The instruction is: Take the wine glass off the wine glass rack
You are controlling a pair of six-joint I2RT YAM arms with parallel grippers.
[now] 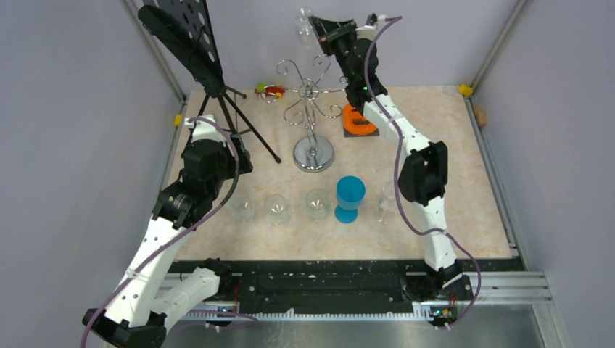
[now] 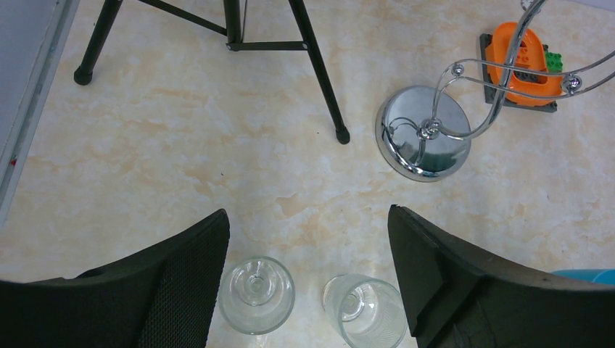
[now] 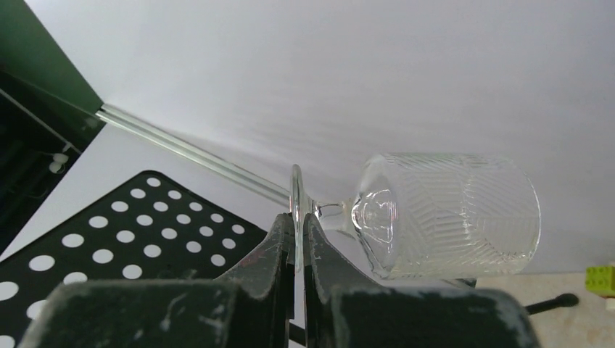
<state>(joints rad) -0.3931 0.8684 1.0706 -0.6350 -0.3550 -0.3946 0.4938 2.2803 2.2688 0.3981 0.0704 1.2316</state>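
Note:
The chrome wine glass rack (image 1: 312, 109) stands at the back middle of the table on its round mirrored base (image 2: 423, 134); no glass hangs on its hook arms. My right gripper (image 1: 321, 32) is raised high, above and behind the rack near the back wall. It is shut on the thin foot of a clear ribbed wine glass (image 3: 450, 214), which hangs upside down with its bowl pointing down. The glass shows faintly in the top view (image 1: 303, 22). My left gripper (image 2: 308, 246) is open and empty above the table's left side.
A black tripod music stand (image 1: 185, 36) stands at the back left. A row of clear glasses (image 1: 277, 208) and a blue goblet (image 1: 349, 197) stands in front of the rack. An orange toy block (image 1: 357, 121) lies right of the rack. Two glasses (image 2: 257, 293) sit below my left gripper.

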